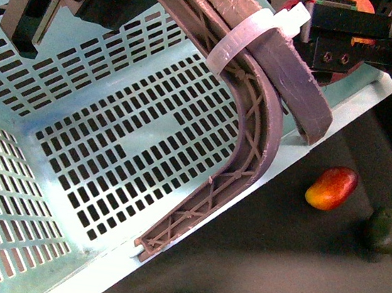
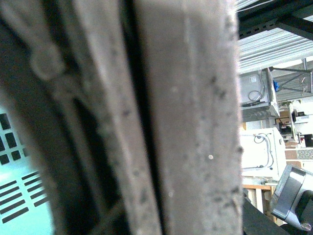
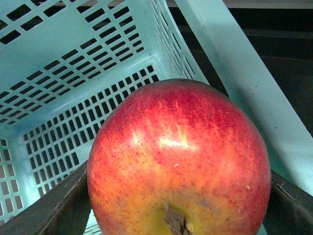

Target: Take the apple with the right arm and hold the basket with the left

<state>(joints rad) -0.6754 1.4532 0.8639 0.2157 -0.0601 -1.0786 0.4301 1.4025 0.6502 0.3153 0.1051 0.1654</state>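
red apple point(image 3: 178, 161): lower centre of the right wrist view, stem dimple down; wedged between the right claw's point(image 3: 176, 208) two dark fingers point(image 3: 46, 208)
right claw: parted to the apple's width, clamped on both its sides; upper right of the front view, over the basket rim
turquoise basket point(image 1: 59, 94): tilted, fills left and centre
brown handle point(image 1: 256, 125): ribbed, white zip tie point(image 1: 244, 42) around it
left claw point(image 1: 59, 8): upper left, beside the handle; grip cannot be told
mango point(image 1: 330, 188), green fruit point(image 1: 385, 229): right, on the dark table point(image 1: 274, 270)
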